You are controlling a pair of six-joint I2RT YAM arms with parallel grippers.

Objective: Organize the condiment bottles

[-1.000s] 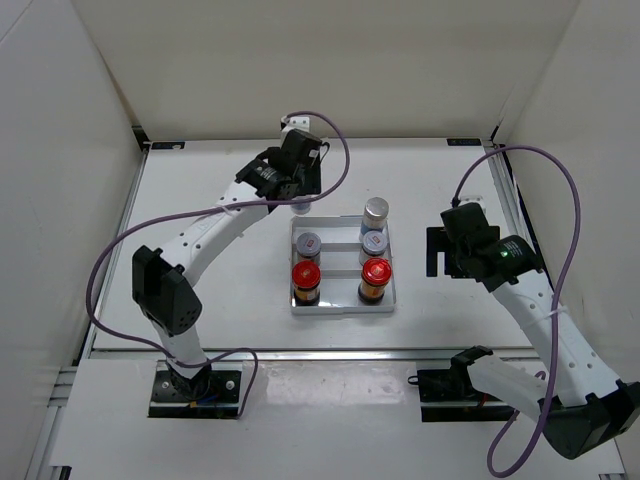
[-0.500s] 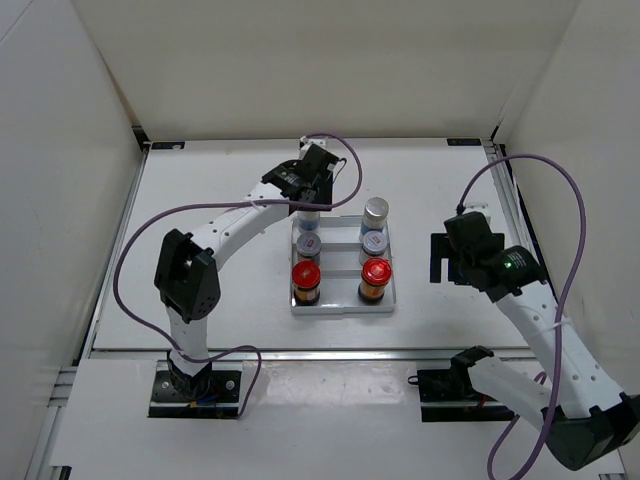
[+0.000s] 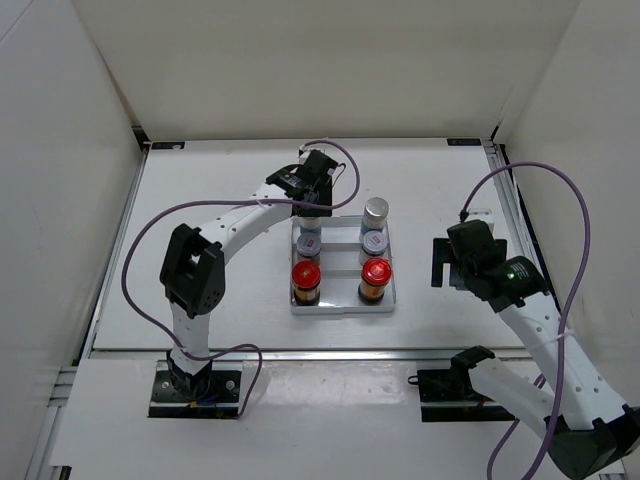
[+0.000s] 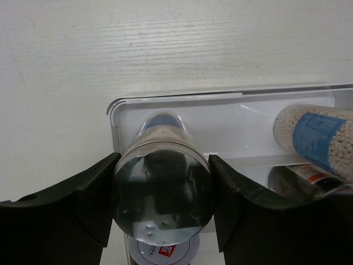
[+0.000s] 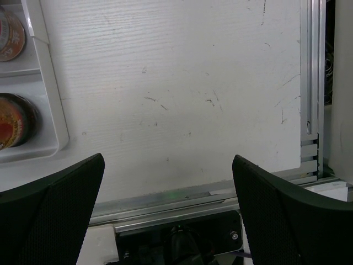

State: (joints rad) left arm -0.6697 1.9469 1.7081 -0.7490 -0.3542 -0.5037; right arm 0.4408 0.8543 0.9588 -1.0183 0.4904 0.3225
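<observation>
My left gripper [image 3: 311,208] is opening around a tall silver-capped bottle [image 4: 162,190] that stands upright at the back left corner of the white tray [image 3: 343,304]. The second tall silver-capped, blue-labelled bottle [image 3: 376,211] stands at the tray's back right, and also shows in the left wrist view [image 4: 317,138]. Two short silver-capped jars [image 3: 309,245] [image 3: 374,242] sit in the middle row. Two red-capped jars [image 3: 306,276] [image 3: 376,272] stand in the front row. My right gripper [image 3: 438,262] is open and empty, to the right of the tray.
The right wrist view shows bare white table, the tray's right rim [image 5: 51,110] and the metal rail [image 5: 309,83] at the table's right edge. White walls enclose the table on three sides. The purple cables loop above both arms.
My left gripper has carried the tall bottle from behind the tray's left side to its back left corner. My right arm has drawn back slightly toward the near edge.
</observation>
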